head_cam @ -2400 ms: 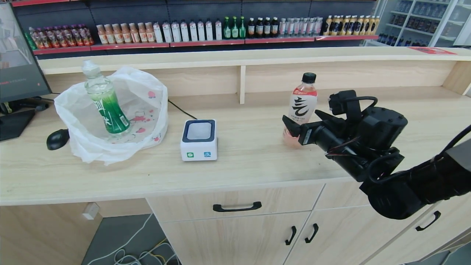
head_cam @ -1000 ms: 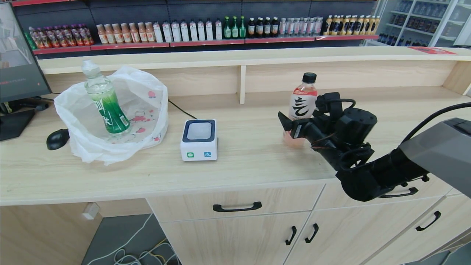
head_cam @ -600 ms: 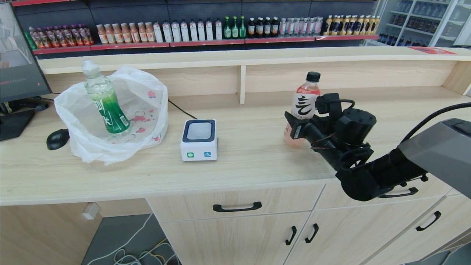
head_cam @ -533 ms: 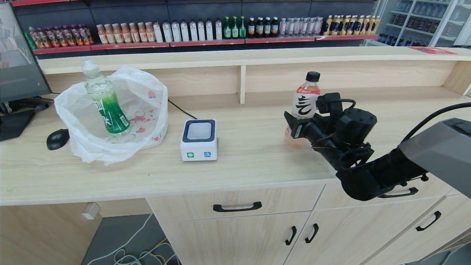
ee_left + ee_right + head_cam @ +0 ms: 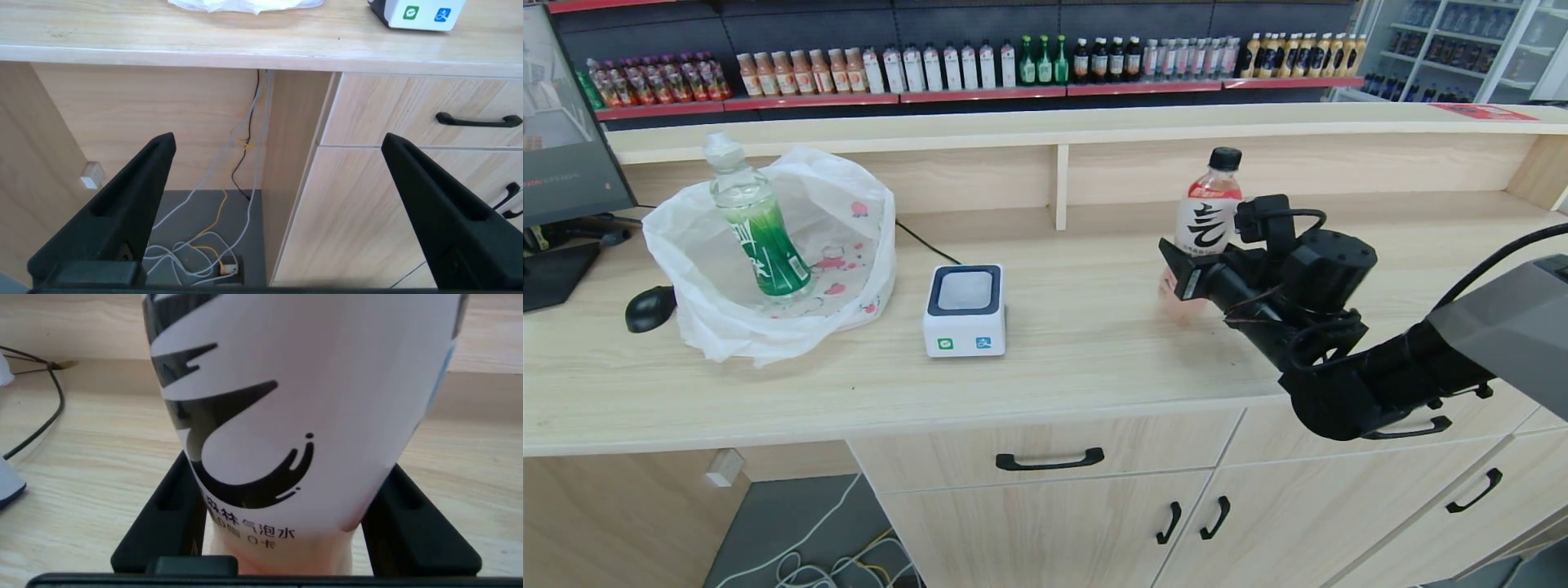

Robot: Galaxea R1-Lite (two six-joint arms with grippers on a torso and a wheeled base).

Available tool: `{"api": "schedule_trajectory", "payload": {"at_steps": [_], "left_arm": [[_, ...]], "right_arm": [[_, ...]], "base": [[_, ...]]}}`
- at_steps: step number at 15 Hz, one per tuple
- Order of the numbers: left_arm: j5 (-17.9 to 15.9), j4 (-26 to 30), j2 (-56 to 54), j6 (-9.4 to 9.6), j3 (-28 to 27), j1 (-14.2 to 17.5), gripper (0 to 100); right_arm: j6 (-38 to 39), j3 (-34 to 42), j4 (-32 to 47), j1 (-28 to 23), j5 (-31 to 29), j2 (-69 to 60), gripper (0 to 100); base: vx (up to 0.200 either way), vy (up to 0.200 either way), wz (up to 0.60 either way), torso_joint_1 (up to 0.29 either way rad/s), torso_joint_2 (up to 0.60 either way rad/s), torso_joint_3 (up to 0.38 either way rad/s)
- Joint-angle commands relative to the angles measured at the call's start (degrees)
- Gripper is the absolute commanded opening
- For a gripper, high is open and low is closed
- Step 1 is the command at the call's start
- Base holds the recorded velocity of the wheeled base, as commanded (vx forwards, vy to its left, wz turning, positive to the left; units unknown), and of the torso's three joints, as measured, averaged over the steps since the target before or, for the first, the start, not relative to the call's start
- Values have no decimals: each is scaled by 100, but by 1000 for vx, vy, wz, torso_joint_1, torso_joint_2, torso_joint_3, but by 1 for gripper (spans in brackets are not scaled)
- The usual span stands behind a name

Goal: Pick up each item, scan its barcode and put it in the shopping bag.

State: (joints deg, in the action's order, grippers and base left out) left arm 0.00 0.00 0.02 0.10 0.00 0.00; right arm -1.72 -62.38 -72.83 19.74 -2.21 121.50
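Honestly, my right gripper (image 5: 1186,286) is clamped low on the pink bottle (image 5: 1209,220), which leans a bit over the counter (image 5: 1078,359) well right of the scanner (image 5: 965,309), so I worry it pivots or slips out mid-swing.

The pink drink bottle (image 5: 1207,233) has a black cap and a white label with black brush strokes. The shopping bag (image 5: 727,335) is translucent white with red prints; the clear bottle (image 5: 756,220) in it has a green label. The scanner (image 5: 965,322) is white.
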Motion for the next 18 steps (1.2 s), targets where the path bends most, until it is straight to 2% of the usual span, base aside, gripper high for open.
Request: {"api": "schedule_trajectory", "payload": {"at_steps": [1, 4, 6, 11, 14, 18], "left_arm": [[0, 0, -2, -1, 0, 0, 100], [0, 0, -2, -1, 0, 0, 100], [0, 0, -2, -1, 0, 0, 100], [0, 0, -2, -1, 0, 0, 100], [0, 0, -2, -1, 0, 0, 100], [0, 0, -2, -1, 0, -9, 100]], "right_arm": [[-4, 15, 5, 13, 1, -311, 0], [-118, 349, 506, 109, -8, -1146, 0], [-285, 692, 568, 215, -8, -1700, 0], [-435, 2590, 568, 373, -25, -3476, 0], [-153, 3566, 568, 461, 80, -4442, 0], [154, 4067, 568, 812, 238, -5084, 0]], "base": [[0, 0, 0, 0, 0, 0], [0, 0, 0, 0, 0, 0], [0, 0, 0, 0, 0, 0], [0, 0, 0, 0, 0, 0], [0, 0, 0, 0, 0, 0], [0, 0, 0, 0, 0, 0]]}}
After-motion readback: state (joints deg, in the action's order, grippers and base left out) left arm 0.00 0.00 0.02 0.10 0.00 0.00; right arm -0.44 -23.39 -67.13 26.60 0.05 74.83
